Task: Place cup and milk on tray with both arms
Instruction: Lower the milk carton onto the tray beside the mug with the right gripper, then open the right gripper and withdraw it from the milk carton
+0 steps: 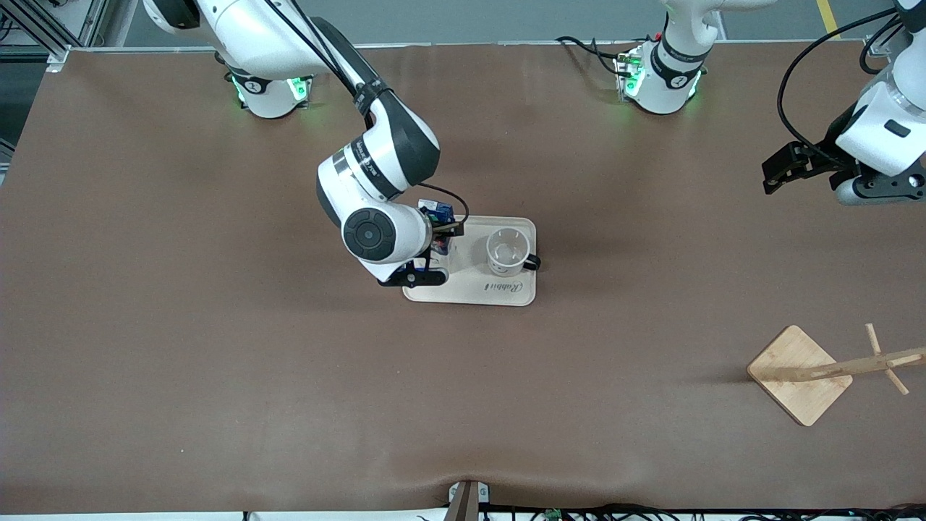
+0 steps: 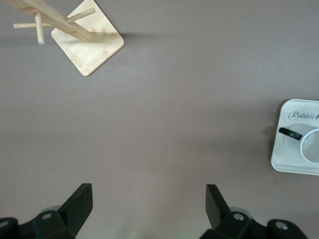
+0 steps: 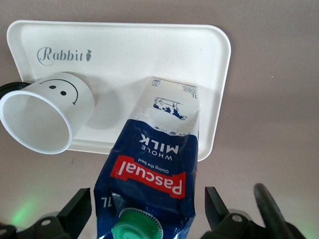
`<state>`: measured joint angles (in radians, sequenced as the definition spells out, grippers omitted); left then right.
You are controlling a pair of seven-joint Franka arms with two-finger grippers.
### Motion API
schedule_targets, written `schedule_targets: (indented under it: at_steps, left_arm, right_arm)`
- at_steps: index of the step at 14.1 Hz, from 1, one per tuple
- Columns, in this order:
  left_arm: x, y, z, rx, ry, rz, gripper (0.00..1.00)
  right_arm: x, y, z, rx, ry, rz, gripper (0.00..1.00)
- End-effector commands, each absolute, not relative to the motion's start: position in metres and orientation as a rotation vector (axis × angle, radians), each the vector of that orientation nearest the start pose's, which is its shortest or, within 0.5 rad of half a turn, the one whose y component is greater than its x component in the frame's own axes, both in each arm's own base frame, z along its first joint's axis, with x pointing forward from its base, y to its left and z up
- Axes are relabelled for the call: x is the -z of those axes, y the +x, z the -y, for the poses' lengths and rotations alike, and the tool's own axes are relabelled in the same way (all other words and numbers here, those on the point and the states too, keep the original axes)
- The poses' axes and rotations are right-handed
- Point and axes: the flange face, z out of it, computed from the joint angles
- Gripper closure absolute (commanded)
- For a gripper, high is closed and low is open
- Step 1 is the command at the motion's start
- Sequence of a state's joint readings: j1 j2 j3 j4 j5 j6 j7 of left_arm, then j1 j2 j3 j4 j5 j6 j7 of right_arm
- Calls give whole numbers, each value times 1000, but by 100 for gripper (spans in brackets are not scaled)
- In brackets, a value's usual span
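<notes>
We see the cream tray (image 1: 506, 295) with "Rabbit" lettering lying flat near the middle of the brown table (image 1: 217, 376). On it stands the white smiley mug (image 1: 506, 252), upright, at the tray's end toward the left arm, its black handle (image 1: 533, 262) poking out over the rim. The Pascual whole-milk carton (image 1: 438, 214) sits on the tray's end toward the right arm; in the right wrist view its base appears to rest on the tray surface, close beside the mug (image 3: 47, 117) but apart from it, green cap (image 3: 137, 226) on top. The right gripper (image 1: 435, 250) is down over that end of the tray, one finger on each side of the carton (image 3: 154, 169); in the wrist view we see a gap between each black finger (image 3: 75, 211) and the carton's sides, so we read the jaws as released and spread around the milk, though the pad contact itself is partly hidden. The left gripper (image 1: 785, 170) hangs high over the left arm's end of the table, waiting, jaws spread wide with nothing between them; its wrist view shows both fingers (image 2: 77, 201) over bare table. The wooden mug rack (image 1: 799, 373) with its square base stands toward the left arm's end, nearer the front camera than the tray, well apart from it.
</notes>
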<state>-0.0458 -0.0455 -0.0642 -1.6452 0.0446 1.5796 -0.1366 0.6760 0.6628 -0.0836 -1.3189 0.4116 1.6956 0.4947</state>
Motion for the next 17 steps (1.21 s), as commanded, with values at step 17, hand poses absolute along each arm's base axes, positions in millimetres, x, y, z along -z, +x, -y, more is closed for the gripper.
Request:
schedule_targets:
  at_steps: [17]
  left_arm:
    - [-618,532,54,-13,-3105,6,0]
  right_arm:
    - [-571,629,-148,-303,-2974,-461,0]
